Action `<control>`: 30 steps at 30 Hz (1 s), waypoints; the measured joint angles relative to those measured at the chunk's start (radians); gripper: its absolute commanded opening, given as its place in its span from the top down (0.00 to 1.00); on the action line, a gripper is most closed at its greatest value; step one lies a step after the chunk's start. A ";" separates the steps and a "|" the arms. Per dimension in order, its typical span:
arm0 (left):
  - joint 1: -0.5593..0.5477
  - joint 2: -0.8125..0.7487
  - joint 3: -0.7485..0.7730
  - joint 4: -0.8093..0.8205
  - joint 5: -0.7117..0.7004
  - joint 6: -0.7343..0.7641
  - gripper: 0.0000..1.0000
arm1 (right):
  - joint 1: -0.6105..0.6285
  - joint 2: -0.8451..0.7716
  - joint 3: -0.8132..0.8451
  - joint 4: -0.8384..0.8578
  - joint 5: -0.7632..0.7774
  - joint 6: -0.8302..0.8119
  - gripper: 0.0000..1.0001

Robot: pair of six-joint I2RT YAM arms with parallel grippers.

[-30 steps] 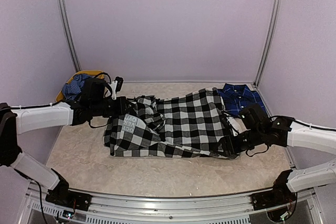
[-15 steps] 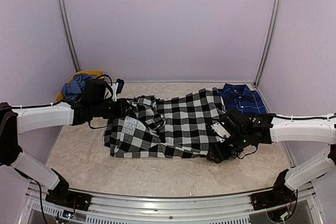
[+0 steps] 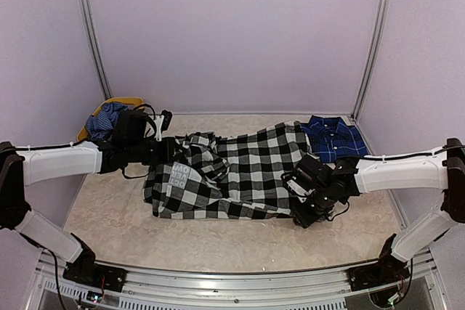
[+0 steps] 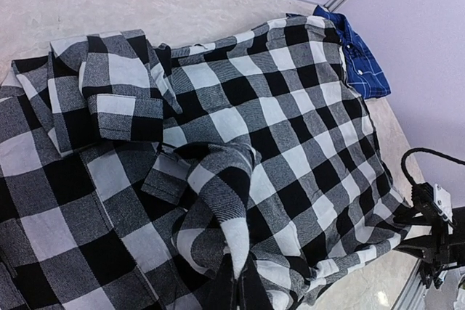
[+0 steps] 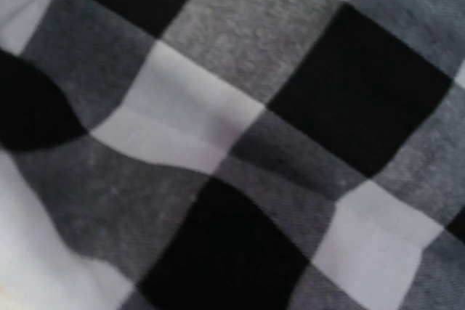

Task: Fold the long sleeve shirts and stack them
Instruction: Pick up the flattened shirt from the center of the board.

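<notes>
The black-and-white check shirt [image 3: 247, 168] lies crumpled across the middle of the table, its white lettering [image 3: 180, 172] at the left. My left gripper [image 3: 173, 149] is shut on a raised fold of it; in the left wrist view the cloth ridge [image 4: 232, 208] runs up from the gripper [image 4: 243, 292]. My right gripper [image 3: 301, 212] sits at the shirt's near right corner. Check cloth [image 5: 232, 136] fills the right wrist view and hides the fingers. The navy plaid shirt [image 3: 330, 138] lies at the back right, also seen in the left wrist view [image 4: 356, 56].
A yellow basket [image 3: 120, 103] holding blue cloth [image 3: 105, 117] stands at the back left behind my left arm. Pale walls and metal posts [image 3: 370, 41] close in the table. Bare tabletop [image 3: 218, 245] shows in front of the shirt.
My right gripper has come down and turned, and the check shirt's near right corner is about where it was. The left arm and its fold have stayed put.
</notes>
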 measured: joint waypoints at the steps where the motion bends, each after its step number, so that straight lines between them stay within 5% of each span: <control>1: 0.000 0.000 0.000 -0.003 0.000 0.000 1.00 | 0.000 0.000 0.001 -0.008 0.005 0.004 0.62; 11: 0.013 -0.031 0.000 -0.048 -0.002 0.004 1.00 | 0.001 0.000 0.006 -0.058 0.024 0.024 1.00; 30: -0.033 -0.385 -0.090 -0.267 -0.016 -0.025 1.00 | 0.124 -0.133 -0.049 -0.090 -0.148 0.088 1.00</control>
